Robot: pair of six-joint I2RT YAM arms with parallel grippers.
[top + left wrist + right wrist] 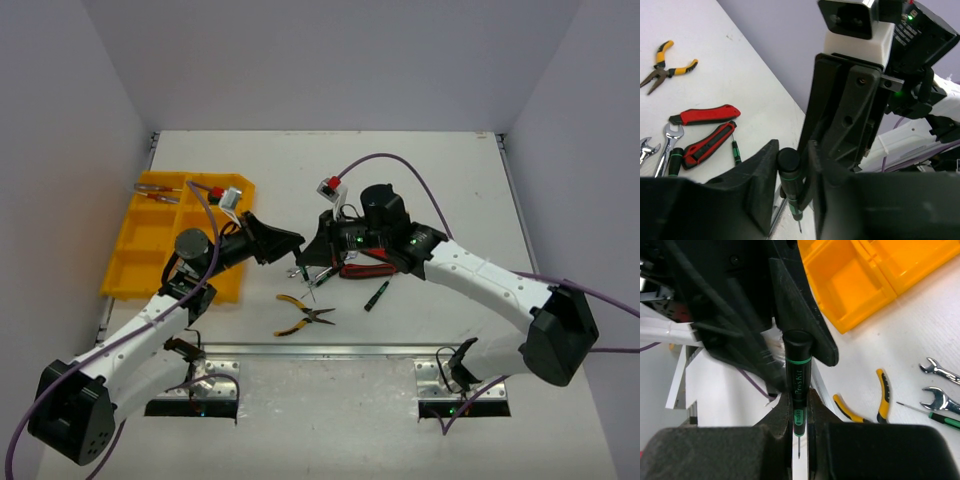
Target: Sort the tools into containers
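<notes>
Step in hand: passing a black, green-banded screwdriver (798, 375) from arm to arm. It is held upright, tip down, between the two arms and just right of the yellow tray (130, 255).

Right gripper (799, 412): pinching the handle's lower end.

Left gripper (792, 150): jaws stand close on either side of the cap. Cannot tell if they are clamped on it.

Next, by my reading: the left needs a firm hold before the right lets go. Then the screwdriver is carried to a tray compartment.
</notes>
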